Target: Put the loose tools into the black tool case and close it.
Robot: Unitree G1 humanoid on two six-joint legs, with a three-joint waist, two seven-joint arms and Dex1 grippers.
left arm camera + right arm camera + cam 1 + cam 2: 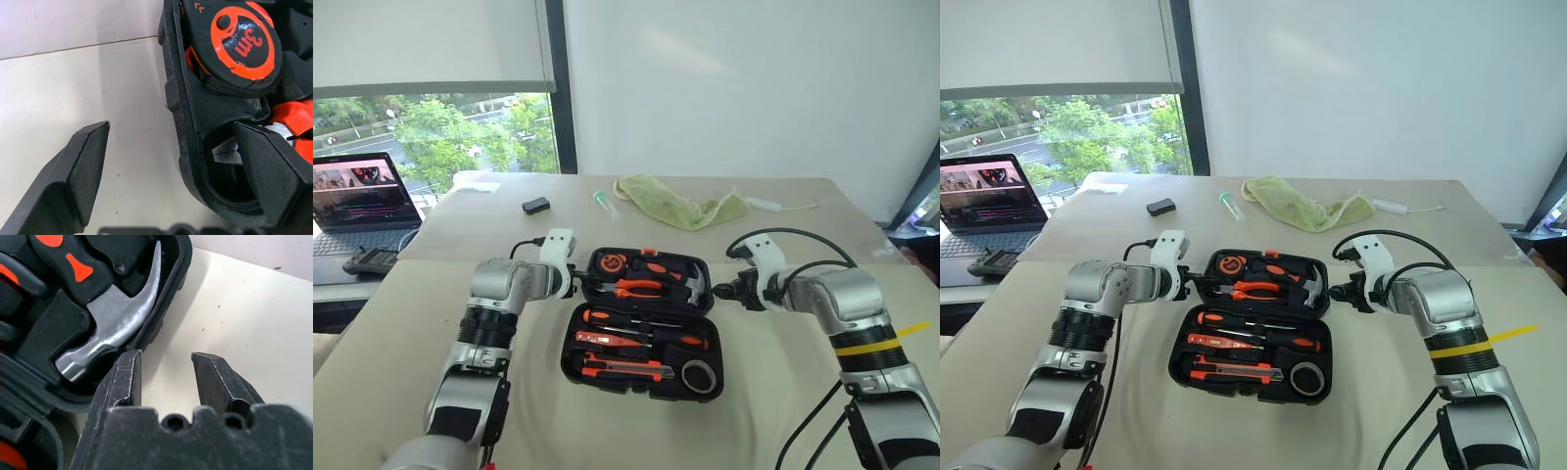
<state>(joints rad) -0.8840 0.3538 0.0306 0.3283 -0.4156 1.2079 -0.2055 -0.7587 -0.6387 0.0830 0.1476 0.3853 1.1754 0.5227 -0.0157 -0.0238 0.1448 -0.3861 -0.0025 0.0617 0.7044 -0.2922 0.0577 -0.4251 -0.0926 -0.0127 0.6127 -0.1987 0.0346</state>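
On table: I see the black tool case (641, 323) lying open, tools seated.
Left gripper (579, 278): jaws spread, straddling case's rim.
Right gripper (720, 290): jaws parted, empty.

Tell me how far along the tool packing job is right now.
Done: the screwdrivers, knife and tape roll lie in the case, none loose on the table. In hand: the open left gripper straddles the far half's rim, and the right gripper, jaws apart, sits at the opposite edge. Left: fold the case shut.
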